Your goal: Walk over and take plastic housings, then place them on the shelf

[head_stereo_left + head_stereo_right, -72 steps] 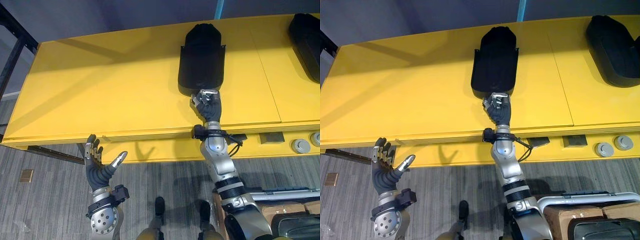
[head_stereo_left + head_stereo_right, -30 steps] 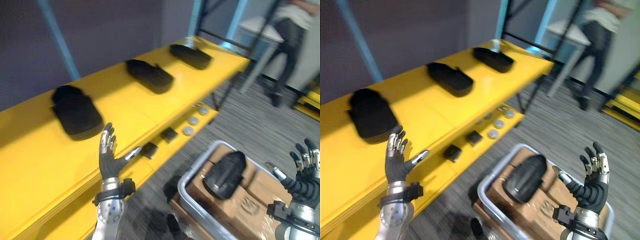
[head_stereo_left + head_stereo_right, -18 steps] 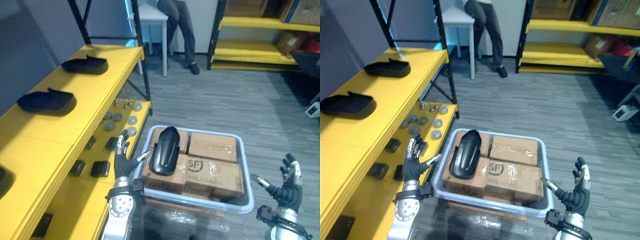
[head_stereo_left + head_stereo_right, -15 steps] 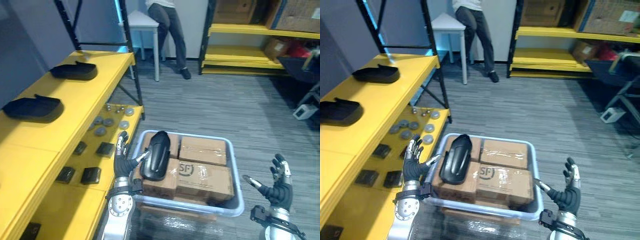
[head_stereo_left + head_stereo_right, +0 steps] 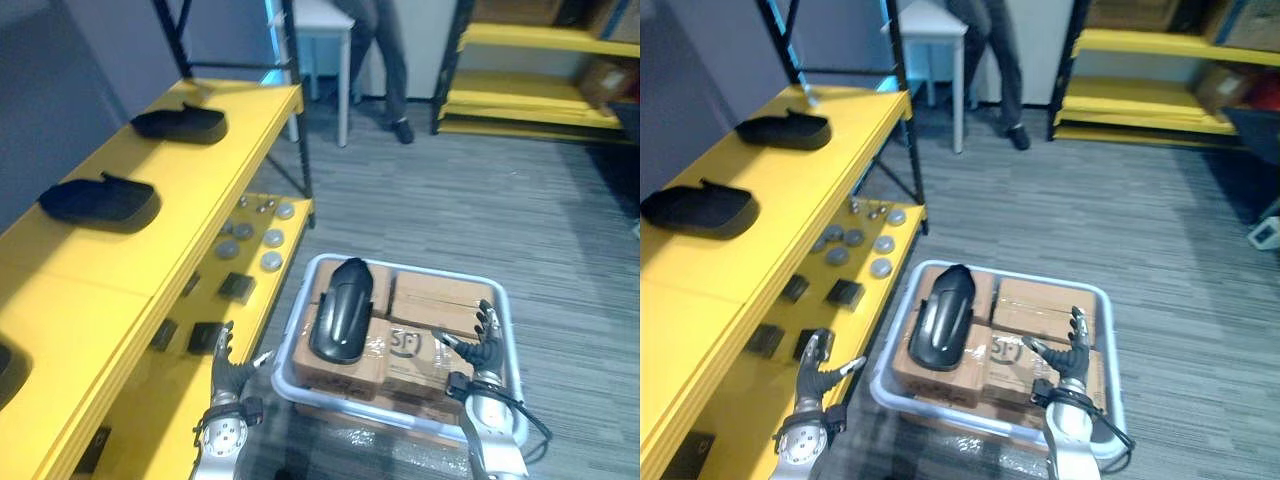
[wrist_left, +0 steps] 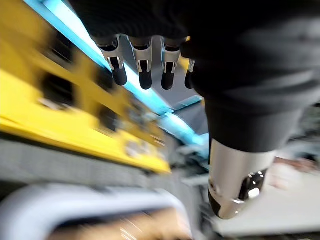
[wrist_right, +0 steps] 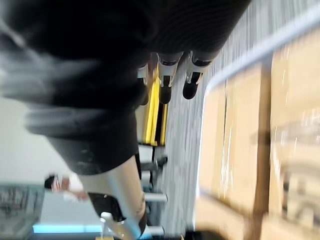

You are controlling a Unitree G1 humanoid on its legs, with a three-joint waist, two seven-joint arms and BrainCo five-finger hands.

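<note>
lying on top of the cardboard boxes in the pale tub, one black plastic housing is seen, touched by no robot hand. a second housing and a third housing are laid apart on the yellow shelf. the left robot hand is held loose, fingers spread, just beside the tub. the right robot hand is spread wide above the boxes, and nothing is held

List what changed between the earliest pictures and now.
The right hand let go of a black plastic housing on the yellow shelf and now hangs open over the cardboard boxes in the grey bin; the view turned towards them. The left hand stayed open and empty; the second black housing on the boxes is untouched.
</note>
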